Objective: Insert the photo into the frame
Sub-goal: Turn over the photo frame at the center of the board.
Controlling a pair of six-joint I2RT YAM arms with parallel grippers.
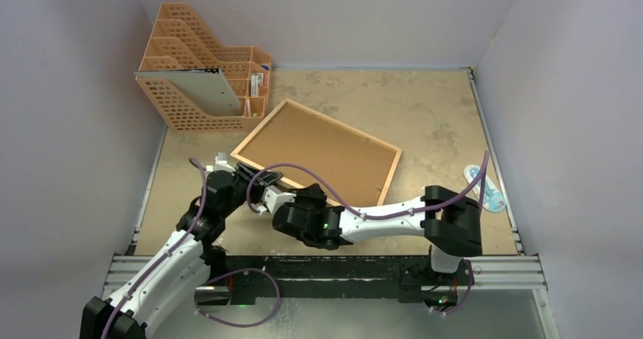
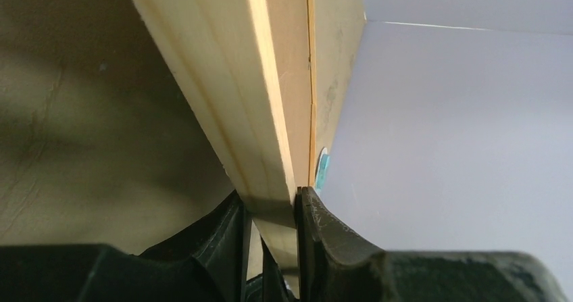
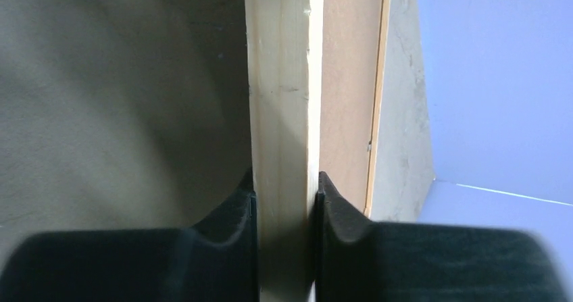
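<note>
The light-wood frame is angled over the middle of the table, its near side held up off the table top, back side up, with a brown backing panel filling it. The photo is hidden. My left gripper is shut on the frame's near-left rail close to its left corner. In the left wrist view the rail runs between the fingers of the left gripper. My right gripper is shut on the same rail a little further along. In the right wrist view both pads of the right gripper press on the wood, with the backing panel beside it.
An orange plastic file rack stands at the back left with a pale sheet leaning on its front. A small blue and white object lies by the table's right edge. Walls close in the table on three sides.
</note>
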